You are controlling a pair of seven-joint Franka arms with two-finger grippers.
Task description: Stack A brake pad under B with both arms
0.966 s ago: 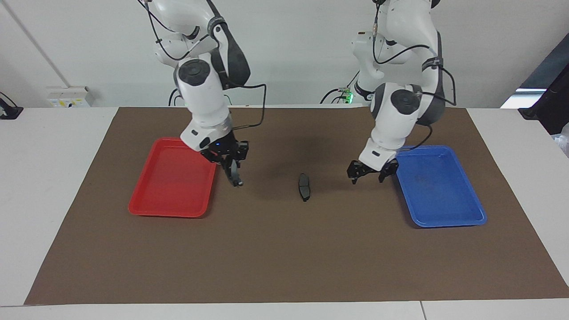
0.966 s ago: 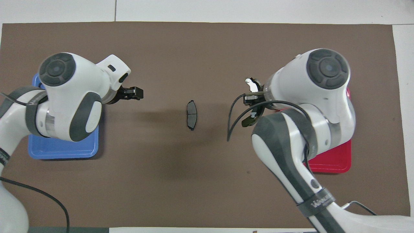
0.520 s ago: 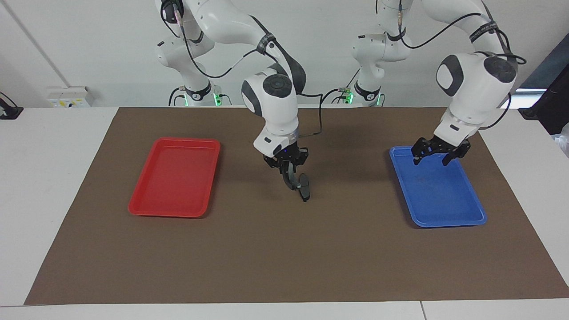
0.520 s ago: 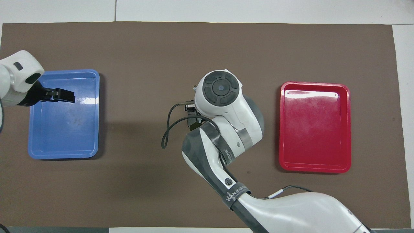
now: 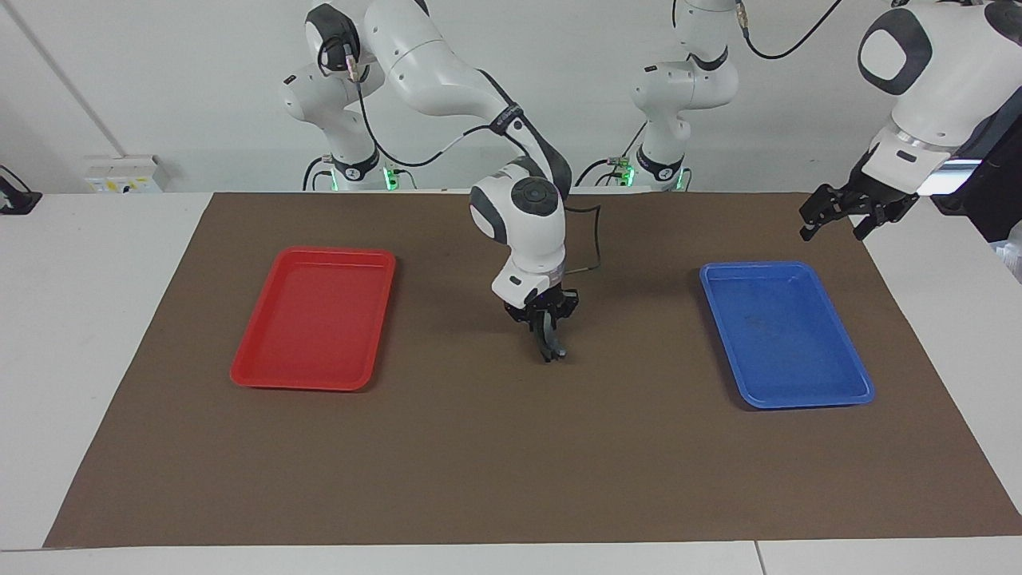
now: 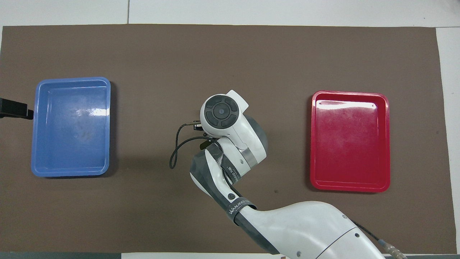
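My right gripper points straight down at the middle of the brown mat, low over the spot where the A brake pad lay. It is shut on the B brake pad, a dark narrow piece that hangs on edge between the fingers and reaches the mat. The A brake pad is covered by the gripper and B, so I cannot make it out. In the overhead view the right arm's wrist hides all of this. My left gripper is open and empty, raised over the mat's edge at the left arm's end; only its tip shows from overhead.
A red tray lies toward the right arm's end of the mat, also in the overhead view. A blue tray lies toward the left arm's end, also in the overhead view. Both are empty.
My right gripper carried B from beside the red tray to the mat's middle and lowered over the A pad. My left gripper withdrew across the blue tray and rose.
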